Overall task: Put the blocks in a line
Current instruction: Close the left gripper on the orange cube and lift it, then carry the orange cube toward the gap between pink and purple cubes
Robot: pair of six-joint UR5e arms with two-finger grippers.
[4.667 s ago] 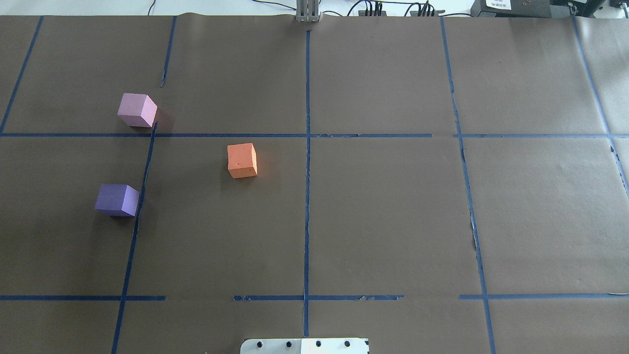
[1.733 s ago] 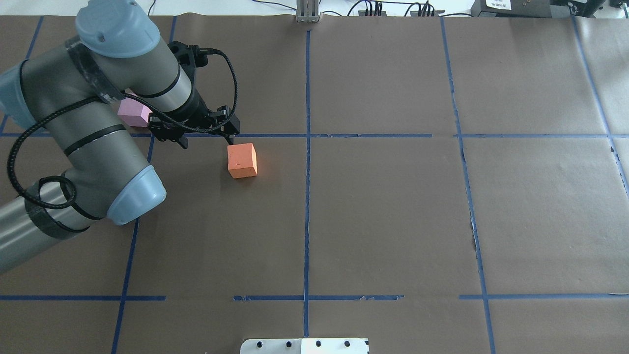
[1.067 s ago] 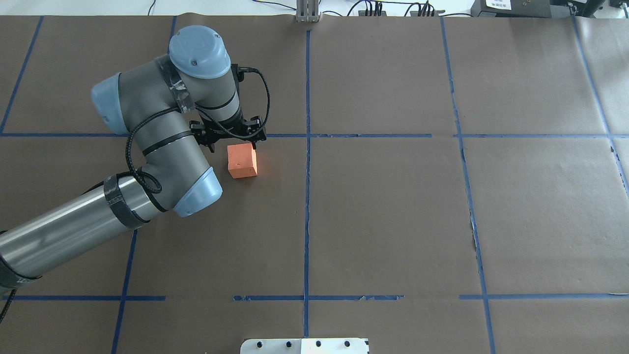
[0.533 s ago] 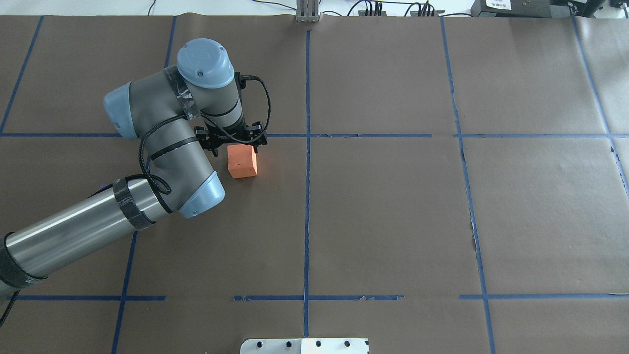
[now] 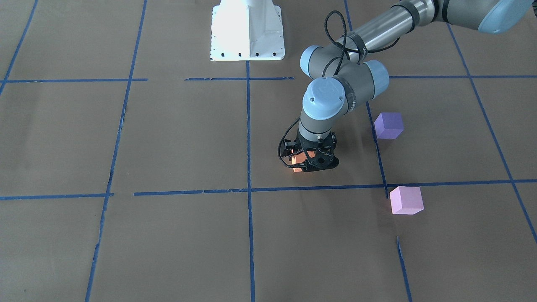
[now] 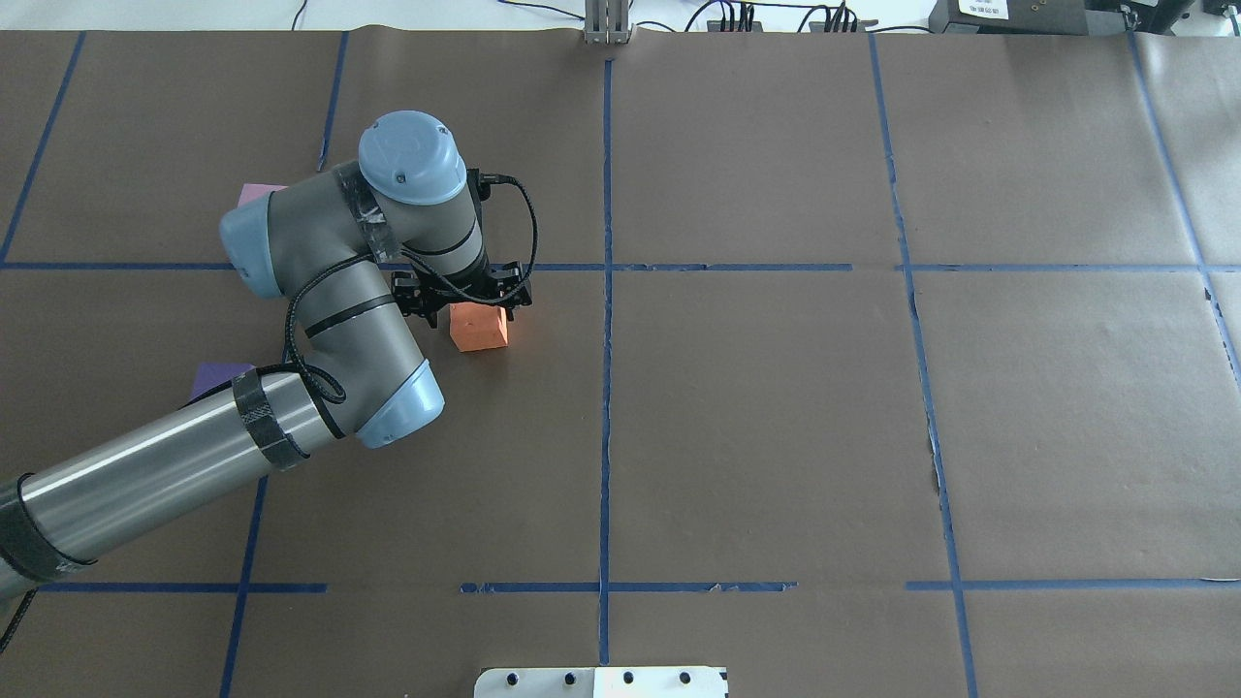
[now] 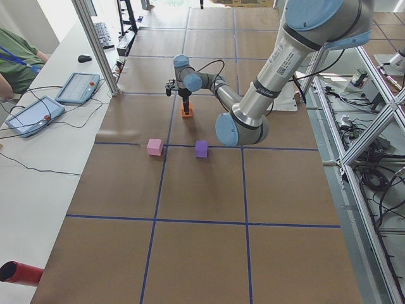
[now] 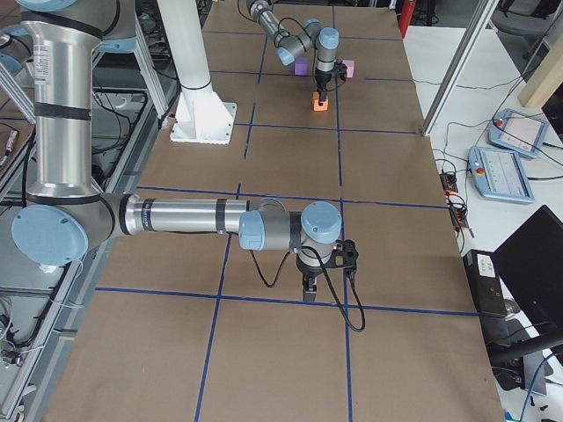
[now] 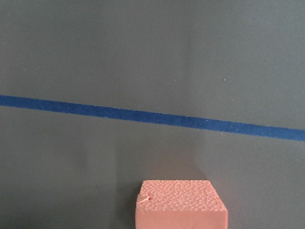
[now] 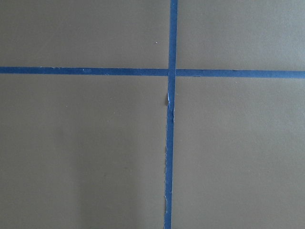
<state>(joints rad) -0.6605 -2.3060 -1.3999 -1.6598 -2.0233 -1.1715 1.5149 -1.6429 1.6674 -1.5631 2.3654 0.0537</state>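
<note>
Lower than before, your left gripper [image 6: 475,308] stands wide astride the orange block [image 6: 480,333]; that block rests on the table [image 6: 776,436] near a blue tape line [image 6: 679,267]; of your right gripper [image 8: 309,290] you cannot tell the spread.

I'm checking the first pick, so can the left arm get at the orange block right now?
Probably yes. The left gripper hangs right over the orange block, pointing down, and nothing stands beside it: the purple block and the pink block sit well off to one side.
</note>
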